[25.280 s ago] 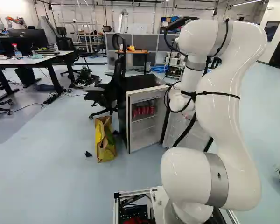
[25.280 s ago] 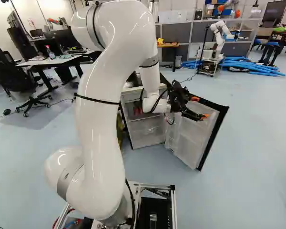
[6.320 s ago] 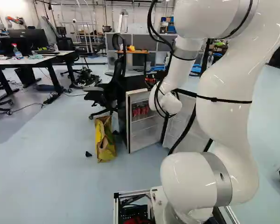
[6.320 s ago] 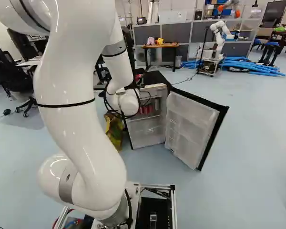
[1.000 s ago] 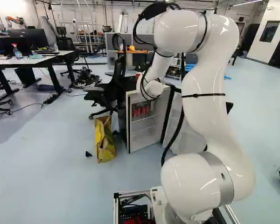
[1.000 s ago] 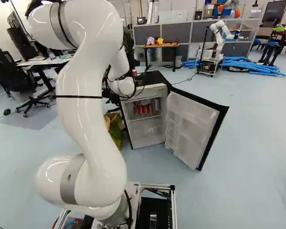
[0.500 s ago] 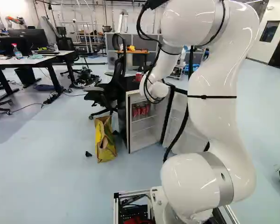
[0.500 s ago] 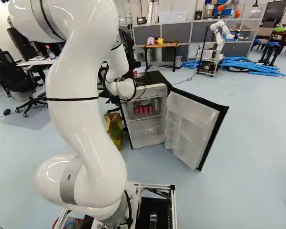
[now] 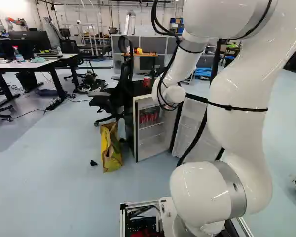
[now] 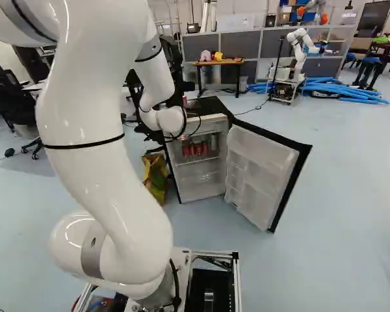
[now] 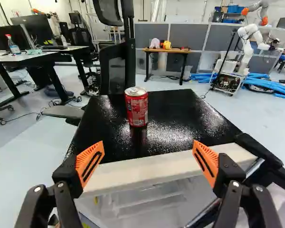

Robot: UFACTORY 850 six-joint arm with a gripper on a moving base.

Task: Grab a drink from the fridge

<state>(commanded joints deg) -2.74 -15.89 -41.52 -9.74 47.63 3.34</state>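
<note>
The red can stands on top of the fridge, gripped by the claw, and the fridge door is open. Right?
Not gripped: the wrist view shows the claw open, with the red can ahead of it. The can does stand on top of the fridge, and the door is open.

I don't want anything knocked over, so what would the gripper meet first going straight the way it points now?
Probably the red can standing on the fridge top, ahead of the open gripper; height is unclear, so the fridge's front edge could come first.
</note>
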